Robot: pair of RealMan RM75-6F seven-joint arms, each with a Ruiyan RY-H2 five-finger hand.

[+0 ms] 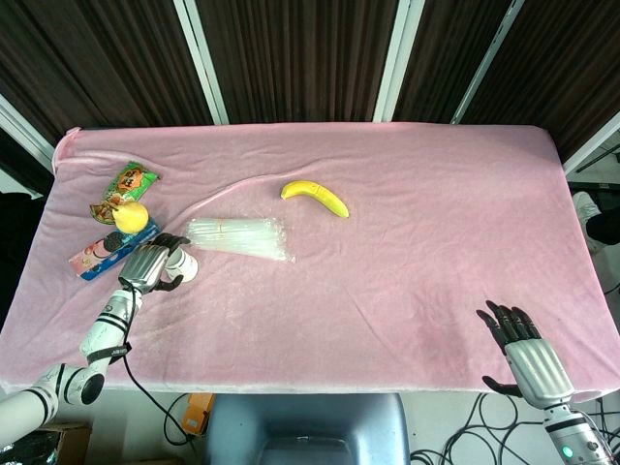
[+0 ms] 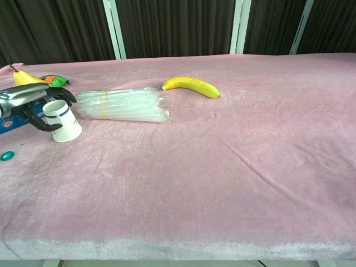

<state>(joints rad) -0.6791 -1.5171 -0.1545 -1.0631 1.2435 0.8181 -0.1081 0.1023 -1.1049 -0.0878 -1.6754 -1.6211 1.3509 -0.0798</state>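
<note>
My left hand (image 1: 147,264) (image 2: 29,103) lies at the left of the pink table, its fingers curled around a white paper cup (image 1: 185,263) (image 2: 63,123) with a blue band that stands upright on the cloth. Just right of the cup lies a clear bundle of plastic straws (image 1: 237,235) (image 2: 120,104), its near end close to my fingertips. My right hand (image 1: 524,355) hovers at the table's front right edge with its fingers spread and nothing in it. The chest view does not show it.
A banana (image 1: 316,198) (image 2: 191,85) lies behind the straws. A yellow pear (image 1: 131,215) (image 2: 22,79), a green snack packet (image 1: 127,184) and a blue biscuit box (image 1: 109,250) crowd the left edge. A small teal bit (image 2: 5,156) lies near the front left.
</note>
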